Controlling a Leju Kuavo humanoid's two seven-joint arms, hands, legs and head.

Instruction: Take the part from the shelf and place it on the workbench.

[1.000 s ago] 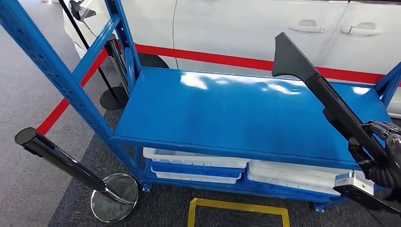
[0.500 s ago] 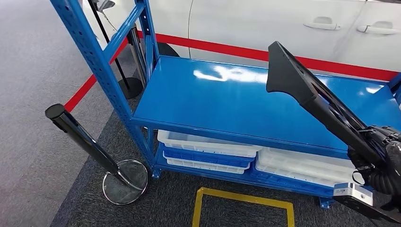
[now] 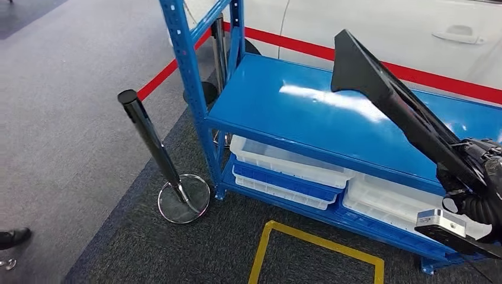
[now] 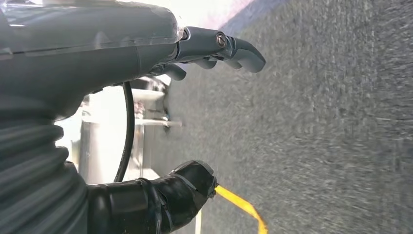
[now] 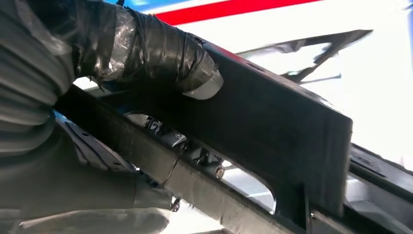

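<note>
- While the long black part [image 3: 391, 100] is gripped by the right hand [image 3: 473, 189] near its lower end, its wide tip is held up over the blue shelf [image 3: 308, 118], clear of the deck and touching nothing.
- In the right wrist view the thumb [image 5: 160, 53] is seen pressed onto the part's flat face, so the grasp is judged firm but set far from the middle of the part.
- With so much length standing beyond the grasp, the part could be levered round in the hand, or its tip knocked against the blue upright [image 3: 183, 65] or the white car [image 3: 367, 23] behind, should the body be turned sharply.
- The left hand [image 4: 195, 112] is held spread, with nothing in it, over dark carpet.
- A stumble could be caused by the stanchion [image 3: 157, 154] and its round base, which stand just beside the shelf corner.
- Counted: one part, one shelf unit, one stanchion plainly in front, one yellow floor outline [image 3: 314, 242].
- Three stacked trays [image 3: 284, 171] are made out under the deck, white and blue; a second stack of white and blue ones is seen beside them on the right.
- No workbench is identified, so the carry is judged unfinished.
</note>
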